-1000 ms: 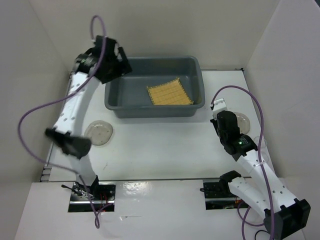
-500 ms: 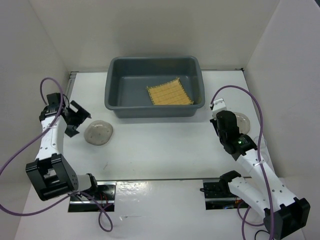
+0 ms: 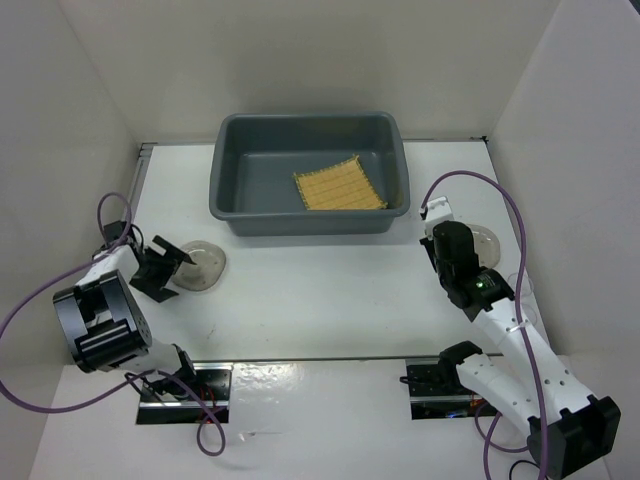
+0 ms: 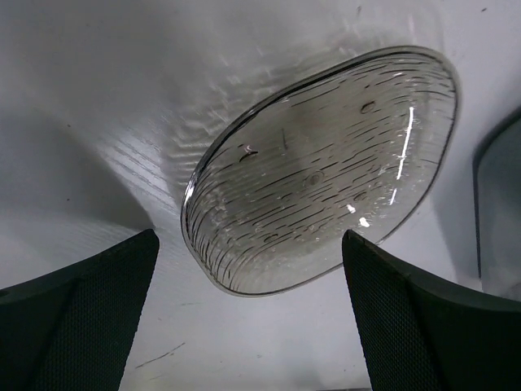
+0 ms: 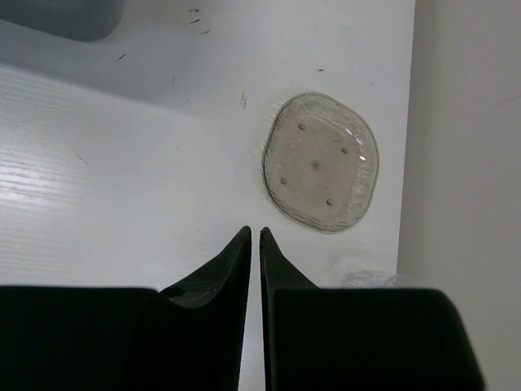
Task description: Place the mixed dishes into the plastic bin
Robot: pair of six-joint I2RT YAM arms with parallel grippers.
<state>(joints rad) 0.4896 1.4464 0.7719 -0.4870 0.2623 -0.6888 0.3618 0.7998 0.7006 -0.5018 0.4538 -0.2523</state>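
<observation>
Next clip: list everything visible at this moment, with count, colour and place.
plastic bin: one, grey-blue, far centre of the table
yellow woven mat: one, yellow, flat inside the bin, right of its middle
clear plate: one, see-through, on the table at left
second clear plate: one, see-through, on the table at right, near the wall
clear cup-like item: one, see-through, near the second plate, mostly hidden
table: one, white
cables: two, purple, one on each arm
left gripper: open, low, at the left plate's edge
right gripper: shut, empty, short of the right plate
</observation>
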